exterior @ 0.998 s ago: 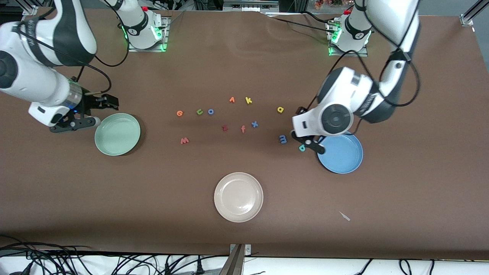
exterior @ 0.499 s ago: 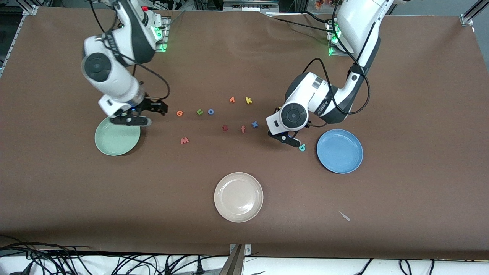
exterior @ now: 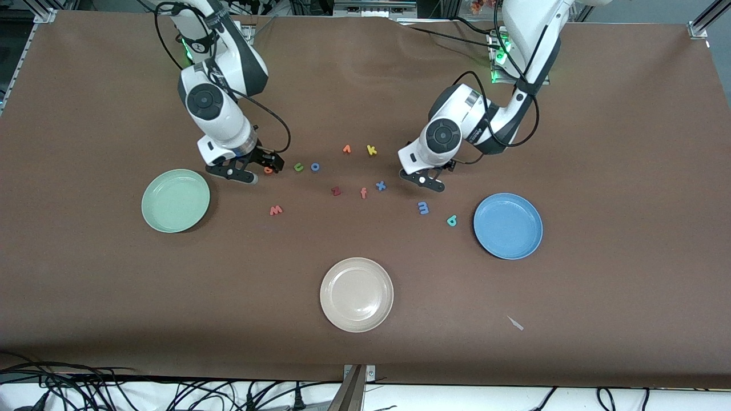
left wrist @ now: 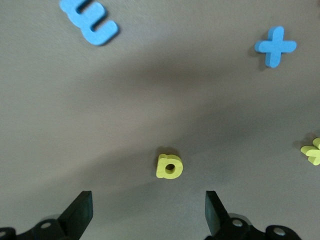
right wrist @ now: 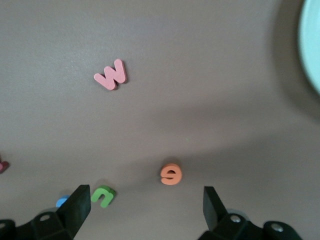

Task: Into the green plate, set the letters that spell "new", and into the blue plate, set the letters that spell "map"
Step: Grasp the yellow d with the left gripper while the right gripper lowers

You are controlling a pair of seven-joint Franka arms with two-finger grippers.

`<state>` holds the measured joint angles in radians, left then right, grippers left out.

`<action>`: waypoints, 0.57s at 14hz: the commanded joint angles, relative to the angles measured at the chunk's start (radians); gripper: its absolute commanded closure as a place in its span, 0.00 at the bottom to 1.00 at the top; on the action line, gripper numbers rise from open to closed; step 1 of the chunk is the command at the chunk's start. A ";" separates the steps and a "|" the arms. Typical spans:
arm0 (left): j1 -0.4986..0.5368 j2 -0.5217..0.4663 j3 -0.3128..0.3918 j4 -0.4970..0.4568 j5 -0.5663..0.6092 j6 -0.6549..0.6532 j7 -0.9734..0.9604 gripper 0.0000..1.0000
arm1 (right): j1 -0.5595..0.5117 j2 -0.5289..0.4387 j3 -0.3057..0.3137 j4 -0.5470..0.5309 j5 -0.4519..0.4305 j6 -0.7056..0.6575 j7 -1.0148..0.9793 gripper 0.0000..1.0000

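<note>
Both grippers are open and hold nothing. My right gripper (exterior: 251, 166) hovers low by the orange "e" (right wrist: 171, 174), which lies just ahead of its open jaws (right wrist: 145, 210). The green "n" (right wrist: 103, 194) lies close beside it and the salmon "w" (right wrist: 112, 76) farther off. The green plate (exterior: 175, 200) is empty. My left gripper (exterior: 425, 176) hangs over the yellow "a" (left wrist: 169, 166), which lies just ahead of its open jaws (left wrist: 148, 215); the front view hides this letter. The blue "m" (exterior: 423, 208) and teal "p" (exterior: 452, 220) lie beside the empty blue plate (exterior: 507, 225).
Other letters lie mid-table: a blue "o" (exterior: 314, 166), an orange one (exterior: 346, 149), the yellow "k" (exterior: 371, 150), the dark red "z" (exterior: 336, 191), the salmon "f" (exterior: 363, 193) and the blue "x" (exterior: 380, 185). A beige plate (exterior: 356, 294) sits nearer the front camera.
The right gripper has swept from beside the green plate to the "e". The left gripper has moved off the "m" and "p", away from the front camera, to the "a".
</note>
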<state>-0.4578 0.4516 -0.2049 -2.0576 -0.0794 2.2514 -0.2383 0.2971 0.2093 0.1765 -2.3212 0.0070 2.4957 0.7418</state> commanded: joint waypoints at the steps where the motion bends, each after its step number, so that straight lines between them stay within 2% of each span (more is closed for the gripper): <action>1: -0.004 -0.047 -0.001 -0.105 -0.022 0.102 -0.004 0.11 | 0.001 0.044 0.000 0.000 -0.009 0.035 0.068 0.00; 2: -0.005 -0.047 -0.001 -0.116 -0.022 0.106 -0.003 0.21 | 0.001 0.057 0.000 0.002 -0.009 0.035 0.076 0.00; 3: -0.016 -0.038 -0.001 -0.113 -0.023 0.111 -0.003 0.24 | 0.001 0.080 -0.002 0.002 -0.009 0.038 0.076 0.00; 8: -0.024 -0.010 -0.002 -0.110 -0.030 0.180 -0.004 0.24 | 0.001 0.108 -0.003 -0.004 -0.009 0.078 0.071 0.00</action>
<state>-0.4687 0.4486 -0.2128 -2.1472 -0.0799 2.3890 -0.2421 0.2979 0.3142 0.1735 -2.3212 0.0070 2.5426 0.7929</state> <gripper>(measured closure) 0.242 0.004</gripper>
